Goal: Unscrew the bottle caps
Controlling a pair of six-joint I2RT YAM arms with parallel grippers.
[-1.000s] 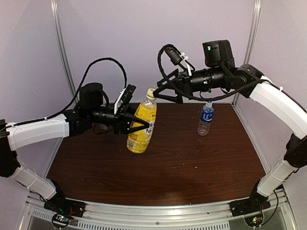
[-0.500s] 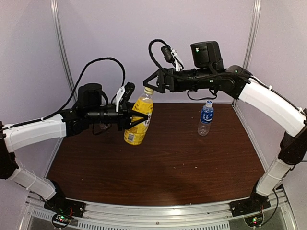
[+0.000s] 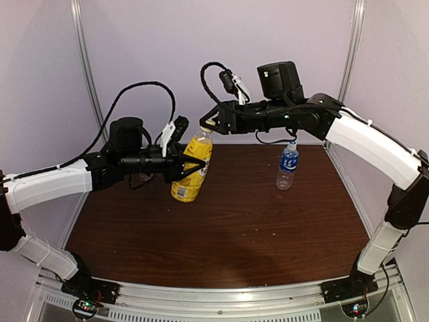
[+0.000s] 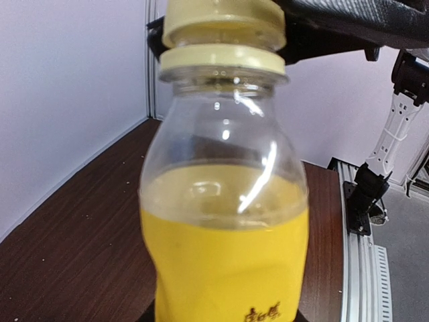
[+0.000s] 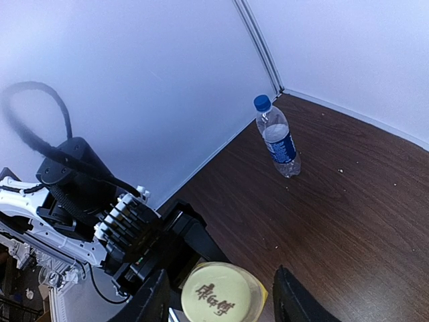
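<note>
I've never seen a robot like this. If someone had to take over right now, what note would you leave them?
Left gripper: shut on the yellow bottle, holding it tilted, apparently off the table.
Right gripper: open, one finger either side of the yellow cap, not clamped yet.
Clear bottle: standing far right on the table, blue cap on, untouched.
Done: no cap is off.
Left to do: grip and unscrew the yellow cap, then the blue one.

I see brown Chinese characters printed on top of the yellow cap (image 5: 216,293), too small for me to read. Dark characters on the yellow bottle (image 4: 221,268) label are cut off.
</note>
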